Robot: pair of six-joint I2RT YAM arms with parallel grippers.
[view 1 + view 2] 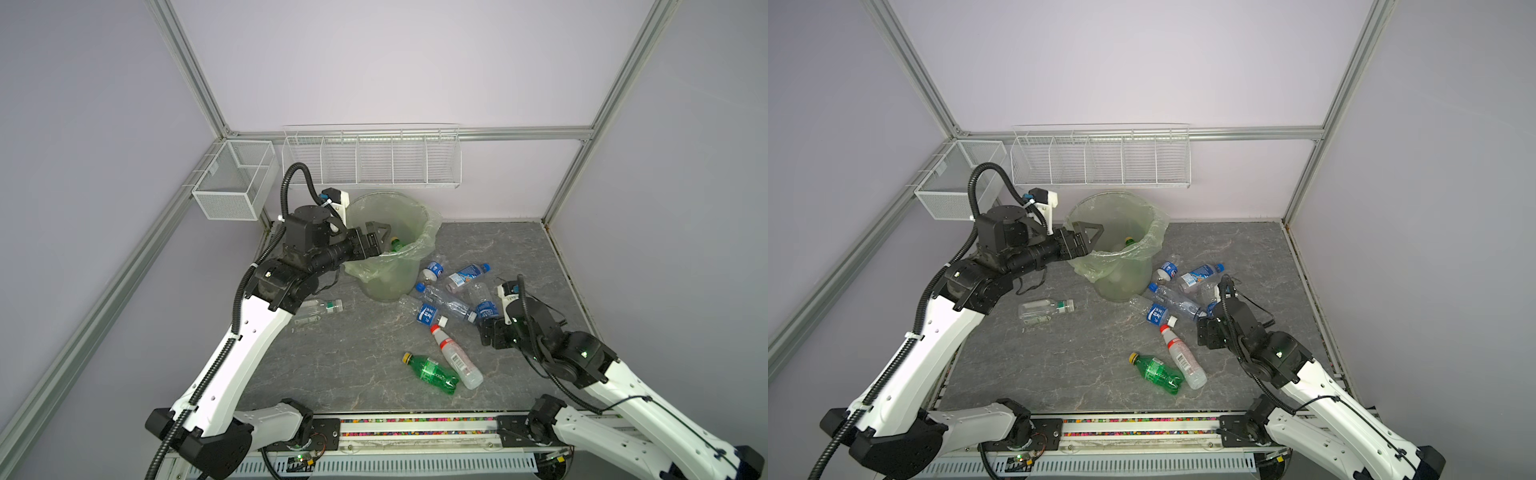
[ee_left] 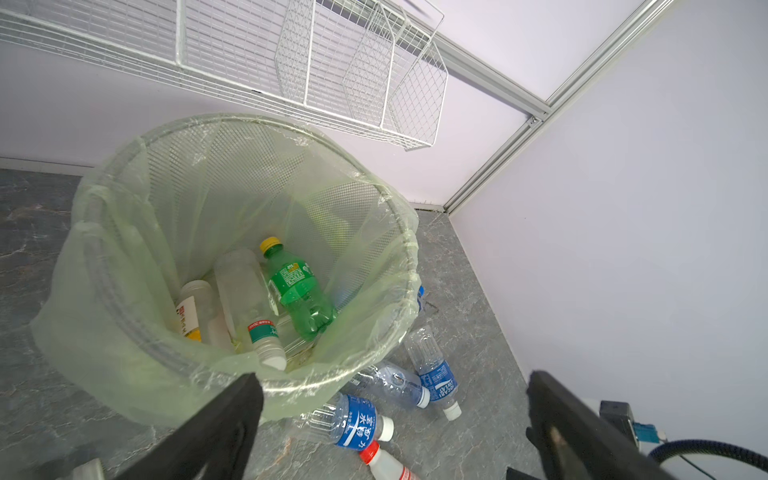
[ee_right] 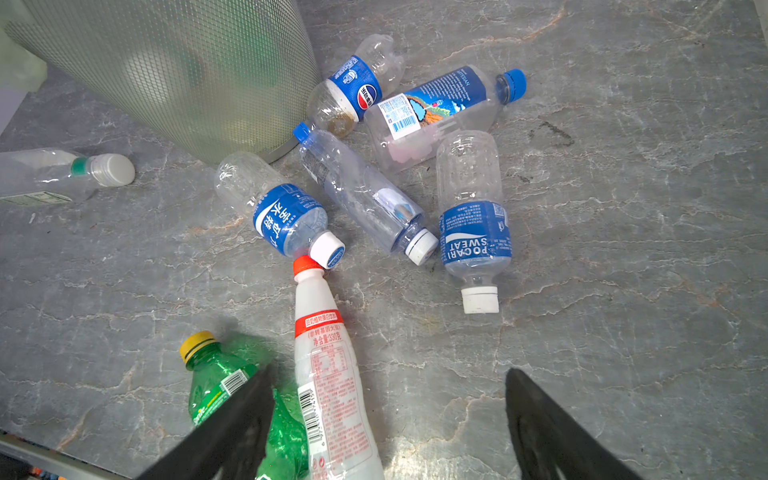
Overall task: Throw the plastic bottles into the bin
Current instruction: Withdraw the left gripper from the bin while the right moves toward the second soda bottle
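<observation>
Stretching between pale lilac walls (image 1: 395,62), grey marble-veined tabletop (image 1: 353,365).

Wire baskets, walls and bench around the work area.
A white mesh basket (image 1: 232,183) hung on the side rail (image 1: 124,270), beyond and to the left of the left end effector (image 1: 384,237). A long white wire rack (image 1: 370,160) of five compartments hung on the back wall (image 1: 395,62), beyond that end effector and higher. The grey marbled bench (image 1: 353,365) lay beneath it and beneath the right end effector (image 3: 388,374). A strip of coloured bits (image 1: 415,420) ran much nearer than both.
</observation>
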